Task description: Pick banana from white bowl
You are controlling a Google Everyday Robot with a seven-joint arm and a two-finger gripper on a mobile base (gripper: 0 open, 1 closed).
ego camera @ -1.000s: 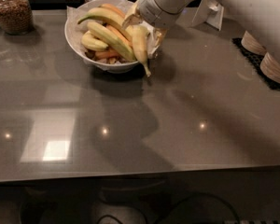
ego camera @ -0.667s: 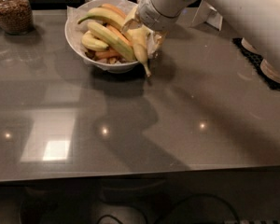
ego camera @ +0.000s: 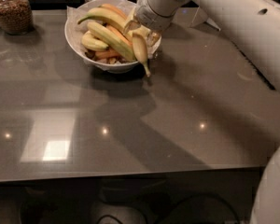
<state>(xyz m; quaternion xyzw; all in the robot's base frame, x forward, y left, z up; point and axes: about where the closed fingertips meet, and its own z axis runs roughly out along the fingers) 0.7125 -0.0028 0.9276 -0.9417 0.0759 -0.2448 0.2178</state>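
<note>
The white bowl (ego camera: 79,43) stands at the back of the grey table, left of centre, and holds several bananas. The banana (ego camera: 140,49), plump and evenly yellow, hangs over the bowl's right rim with its long thin stem pointing down toward the table. My gripper (ego camera: 141,29) reaches in from the upper right and is closing on the upper end of this banana, above the bowl's right side. Longer curved green-tipped bananas (ego camera: 105,17) and a short pale one (ego camera: 93,42) lie in the bowl to the left.
A glass jar of brown nuts (ego camera: 10,10) stands at the back left corner. A white folded object (ego camera: 204,18) sits behind the arm at the back right. My white arm (ego camera: 242,29) crosses the right side. The table's front edge (ego camera: 130,175) runs across below.
</note>
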